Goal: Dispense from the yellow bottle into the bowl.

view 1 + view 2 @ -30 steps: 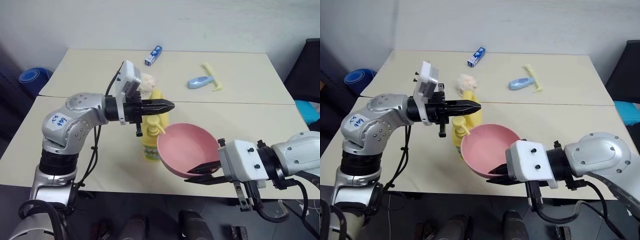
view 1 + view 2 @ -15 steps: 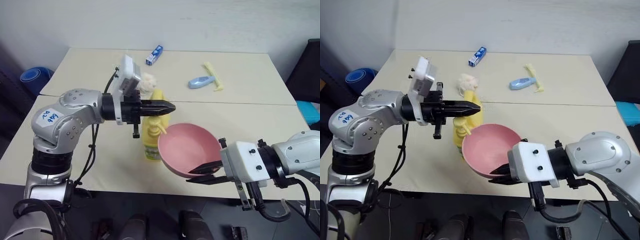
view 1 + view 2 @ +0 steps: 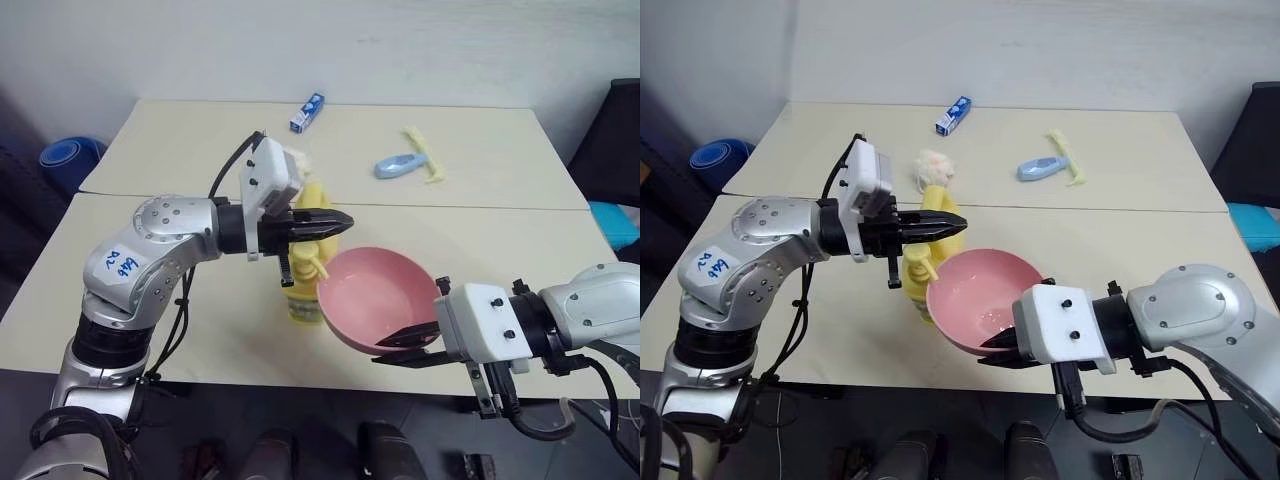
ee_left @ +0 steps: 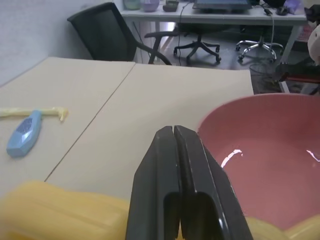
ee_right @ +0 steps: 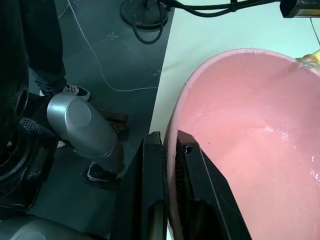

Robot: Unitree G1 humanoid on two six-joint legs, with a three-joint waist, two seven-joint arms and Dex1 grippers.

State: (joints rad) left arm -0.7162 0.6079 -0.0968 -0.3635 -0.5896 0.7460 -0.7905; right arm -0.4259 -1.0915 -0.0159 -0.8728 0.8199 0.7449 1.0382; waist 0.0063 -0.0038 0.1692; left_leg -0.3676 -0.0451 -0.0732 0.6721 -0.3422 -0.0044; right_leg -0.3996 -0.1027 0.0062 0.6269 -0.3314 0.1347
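1. Jaws on the left gripper (image 3: 340,221) are pressed fully together and hold nothing; I use them as a closed tip resting on top of the yellow bottle (image 3: 303,290), over its pump nozzle (image 3: 318,262).
2. Jaws on the right gripper (image 3: 405,340) are clamped on the near rim of the bowl (image 3: 375,293), one finger inside and one outside, holding it tilted, with its far rim just beside the nozzle.
3. I locate the yellow bottle upright on the counter (image 3: 500,230), touching or nearly touching the bowl's left side.
4. To do the step well, I judge that the press should go straight down the pump axis; a sideways push could tip the bottle. I keep the bowl steady under the spout.
5. Compared with one second earlier, the left gripper has dropped slightly onto the pump and rolled a little. Glossy wet patches now show on the bowl's inner surface.
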